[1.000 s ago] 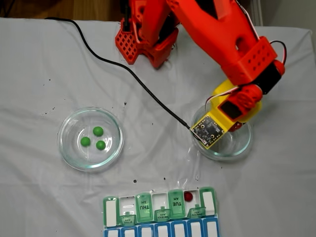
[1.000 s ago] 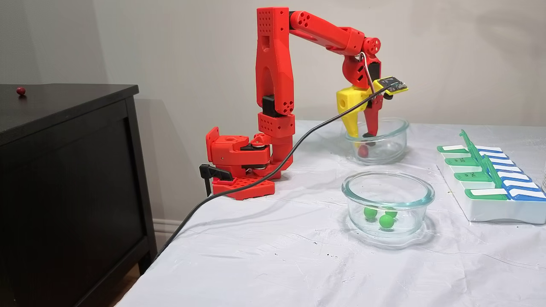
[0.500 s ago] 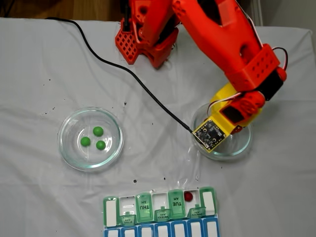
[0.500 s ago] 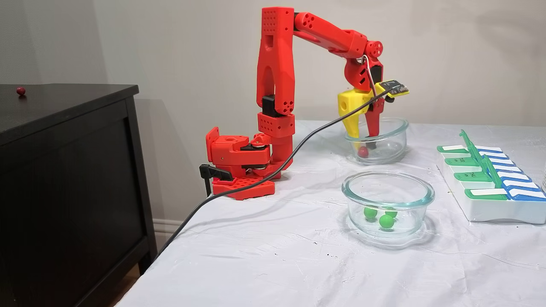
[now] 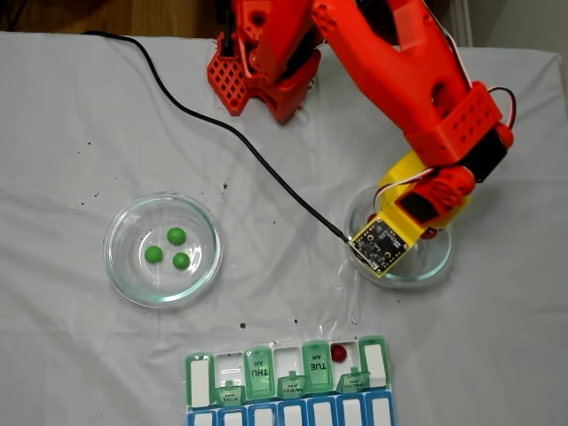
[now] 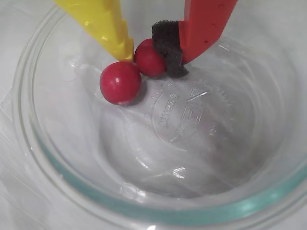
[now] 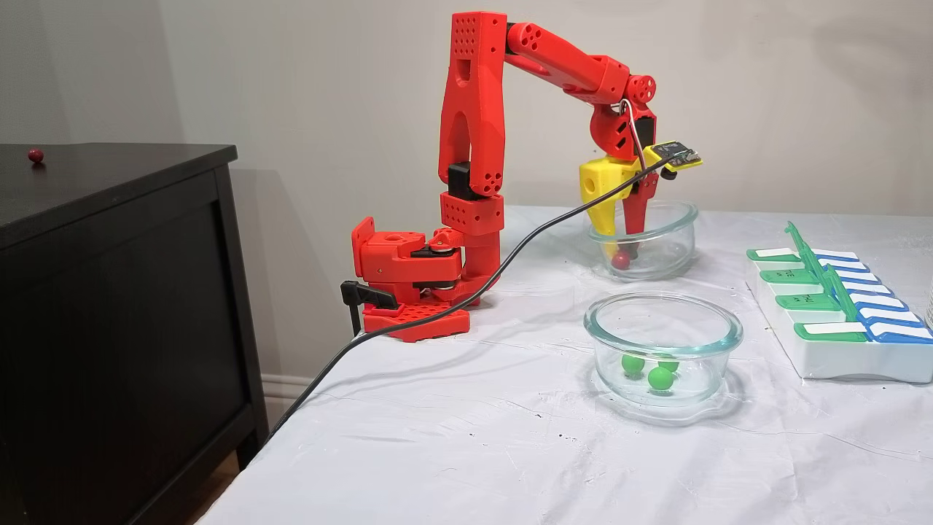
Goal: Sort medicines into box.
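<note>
Pinching one red pill (image 6: pixel 149 61) between yellow tip and foam pad, our gripper (image 6: pixel 152 56) has its jaws clamped on it low inside the glass dish (image 6: pixel 144 211). A second red pill (image 6: pixel 120 82) touches it, just outside the yellow finger (image 6: pixel 108 24). We judge a straight lift clears it toward the box (image 5: pixel 288 382).

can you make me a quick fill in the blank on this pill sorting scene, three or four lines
1. The robot's hand reaches into a round clear glass dish holding ____ dark red round pills.
2. The other round glass dish holds three ____ pills.
3. One dark red pill already lies in the flat green-lidded pill organizer, beside the lid marked ____.

Missing words: two; green; TUE
</note>
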### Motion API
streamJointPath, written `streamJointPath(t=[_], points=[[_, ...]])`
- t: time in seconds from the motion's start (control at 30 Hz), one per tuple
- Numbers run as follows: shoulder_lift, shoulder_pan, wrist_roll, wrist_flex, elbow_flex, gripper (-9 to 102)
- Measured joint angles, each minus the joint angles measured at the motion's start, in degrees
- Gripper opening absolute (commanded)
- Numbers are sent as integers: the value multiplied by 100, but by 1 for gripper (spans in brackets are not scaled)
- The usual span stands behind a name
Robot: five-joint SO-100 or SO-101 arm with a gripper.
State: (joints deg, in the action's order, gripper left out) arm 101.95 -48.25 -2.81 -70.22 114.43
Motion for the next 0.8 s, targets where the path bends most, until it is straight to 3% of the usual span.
streamJointPath(t=[0.5, 0.8], points=[[1380, 703, -694, -185, -439, 0], [2382, 2039, -1556, -229, -896, 0]])
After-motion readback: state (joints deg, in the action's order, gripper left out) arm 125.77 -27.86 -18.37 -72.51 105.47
